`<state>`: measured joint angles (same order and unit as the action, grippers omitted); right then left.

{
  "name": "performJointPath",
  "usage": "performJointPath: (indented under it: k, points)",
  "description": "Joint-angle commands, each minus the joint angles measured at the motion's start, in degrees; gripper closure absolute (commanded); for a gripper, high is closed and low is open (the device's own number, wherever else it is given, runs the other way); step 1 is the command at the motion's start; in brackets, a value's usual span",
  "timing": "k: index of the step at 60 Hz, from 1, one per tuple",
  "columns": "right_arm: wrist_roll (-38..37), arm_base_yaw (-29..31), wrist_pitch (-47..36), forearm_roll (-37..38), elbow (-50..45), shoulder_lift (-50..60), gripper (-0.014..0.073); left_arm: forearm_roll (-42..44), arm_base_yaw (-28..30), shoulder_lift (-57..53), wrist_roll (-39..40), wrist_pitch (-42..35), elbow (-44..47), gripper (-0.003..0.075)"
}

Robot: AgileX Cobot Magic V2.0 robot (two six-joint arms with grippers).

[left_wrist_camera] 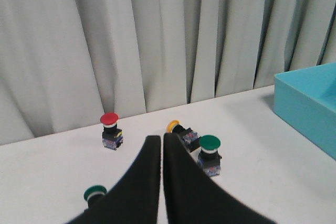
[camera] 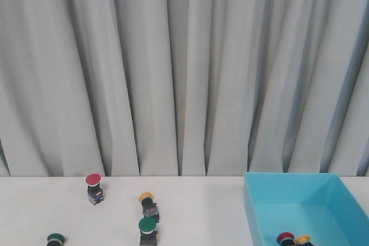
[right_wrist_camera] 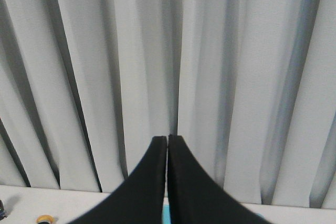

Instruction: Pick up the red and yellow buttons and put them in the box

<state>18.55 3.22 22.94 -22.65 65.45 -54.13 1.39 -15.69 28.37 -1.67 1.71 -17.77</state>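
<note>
Tools: left tool (left_wrist_camera: 161,139) and right tool (right_wrist_camera: 167,140) closed, empty. Box (camera: 271,211) holds 2 buttons; 4 remain on table (camera: 202,211).

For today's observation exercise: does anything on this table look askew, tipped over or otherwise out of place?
Yes. The yellow-capped push button on the white table lies tipped on its side, cap pointing sideways, while the red-capped button and the green-capped button near it stand upright. Nothing looks spilled or damaged.
</note>
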Motion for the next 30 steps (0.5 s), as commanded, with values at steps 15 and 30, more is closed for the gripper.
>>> performJointPath:
  k: [15,30]
  points:
    - [0.43,0.13,-3.74,-0.99,1.6,0.55,0.0603,0.08,9.66,-16.77,4.92,-7.27,19.92,0.0725]
    - [0.43,0.13,-3.74,-0.99,1.6,0.55,0.0603,4.46,18.53,-27.53,4.99,-2.57,19.92,0.0725]
